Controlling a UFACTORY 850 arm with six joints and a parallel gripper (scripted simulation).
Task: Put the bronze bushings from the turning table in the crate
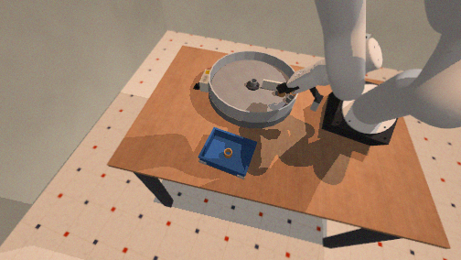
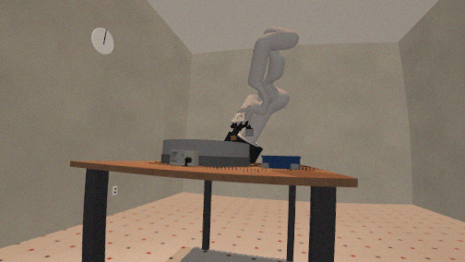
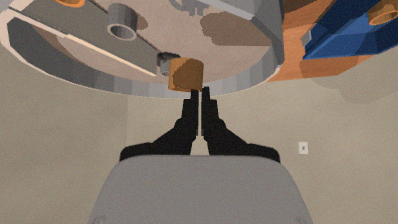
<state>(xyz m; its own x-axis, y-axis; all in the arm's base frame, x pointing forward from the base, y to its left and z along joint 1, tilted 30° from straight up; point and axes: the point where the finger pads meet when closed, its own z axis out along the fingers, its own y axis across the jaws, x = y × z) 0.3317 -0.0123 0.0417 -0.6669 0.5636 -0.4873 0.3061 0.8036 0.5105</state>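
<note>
Brown tabletop (image 1: 389, 183) (image 2: 277, 175) (image 3: 295, 70) below, a bronze bushing (image 1: 280, 94) (image 2: 233, 137) (image 3: 185, 75) is pinched by the closed gripper (image 1: 284, 90) (image 2: 232, 135) (image 3: 200, 97) above the turning table (image 1: 251, 117) (image 2: 208, 148) (image 3: 112, 86) — transfer seems under way; clearing the rim, then lowering into the crate (image 1: 222, 167) (image 2: 281, 161) (image 3: 345, 54), is called for.

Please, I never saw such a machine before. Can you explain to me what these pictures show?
The machine is one robot arm, ending in black jaws. One picture looks down from above, one from the side across the table, and one from the wrist, along the jaws. On the wooden table stand a round turning table carrying grey round pieces, and a blue crate with a bronze bushing inside. The jaws hold another bronze bushing.
</note>
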